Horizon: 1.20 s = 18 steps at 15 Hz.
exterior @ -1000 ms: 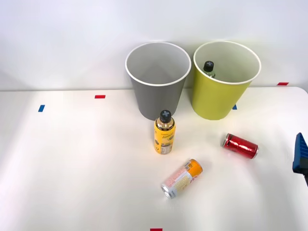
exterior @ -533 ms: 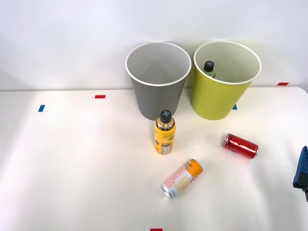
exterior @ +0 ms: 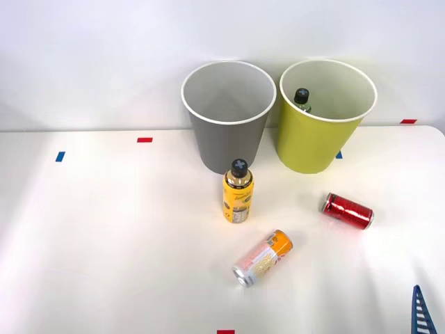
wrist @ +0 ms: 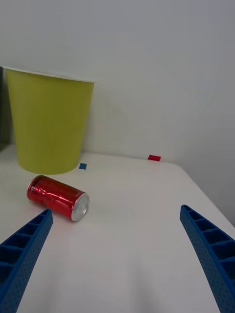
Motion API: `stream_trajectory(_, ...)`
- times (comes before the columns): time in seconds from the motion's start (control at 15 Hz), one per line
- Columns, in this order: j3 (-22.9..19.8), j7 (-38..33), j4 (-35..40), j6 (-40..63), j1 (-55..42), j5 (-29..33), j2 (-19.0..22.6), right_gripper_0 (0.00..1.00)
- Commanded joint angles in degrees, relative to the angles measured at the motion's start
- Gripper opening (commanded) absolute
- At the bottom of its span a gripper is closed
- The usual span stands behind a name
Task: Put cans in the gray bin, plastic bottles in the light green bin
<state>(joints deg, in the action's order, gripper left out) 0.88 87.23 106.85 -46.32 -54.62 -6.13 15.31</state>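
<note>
— What lies around on the bench [exterior: 104, 236]?

— The gray bin [exterior: 229, 132] and the light green bin [exterior: 316, 136] stand side by side at the far edge, against a pale wall. Bits of red tape [exterior: 144, 140] and blue tape [exterior: 60, 156] mark the bench. In front of the gray bin a yellow-labelled bottle [exterior: 238, 195] stands upright, and an orange-and-cream can [exterior: 263, 258] lies on its side nearer the robot.

— And the right gripper [wrist: 117, 254]?

— Its blue fingers [wrist: 24, 244] are spread wide, holding nothing. The red can [wrist: 58, 197] lies on its side just ahead of one fingertip, off to that side rather than between the two, its silver end turned toward the gap. Beyond the can stands the light green bin; nothing lies between the fingers and the can.

— Anything hard to make out?

— In the front view just one ribbed fingertip [exterior: 421, 313] pokes in at the corner, the rest cut off. Inside the light green bin a green-labelled bottle [exterior: 302, 97] shows its dark cap and neck; the bin wall hides its body.
</note>
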Motion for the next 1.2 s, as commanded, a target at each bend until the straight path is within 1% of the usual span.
stream_trajectory(0.07,1.8,0.5,-7.4,-8.2,0.0,-1.5,-0.5,0.90)
stream_trajectory(0.2,3.4,1.2,-15.7,-17.8,0.7,-2.0,-0.7,0.90)
stream_trajectory(0.27,3.7,1.5,-18.3,-20.4,0.9,-2.0,-0.7,0.90)
stream_trajectory(0.33,3.9,2.0,-20.0,-22.1,0.9,-1.4,-0.7,0.90)
stream_trajectory(0.53,4.0,4.4,-23.7,-24.5,0.8,3.8,-1.8,0.90)
stream_trajectory(0.6,4.0,7.3,-24.9,-25.9,0.7,5.4,-2.7,0.90)
stream_trajectory(0.73,5.7,8.4,-25.5,-26.4,-0.3,5.5,-3.3,0.90)
stream_trajectory(0.87,8.8,8.0,-25.5,-26.4,-1.2,5.2,-3.3,0.90)
stream_trajectory(1.0,11.7,8.0,-25.7,-26.3,-1.7,3.1,-3.3,0.90)
stream_trajectory(1.2,13.7,8.2,-26.9,-26.3,-1.7,1.7,-3.6,0.89)
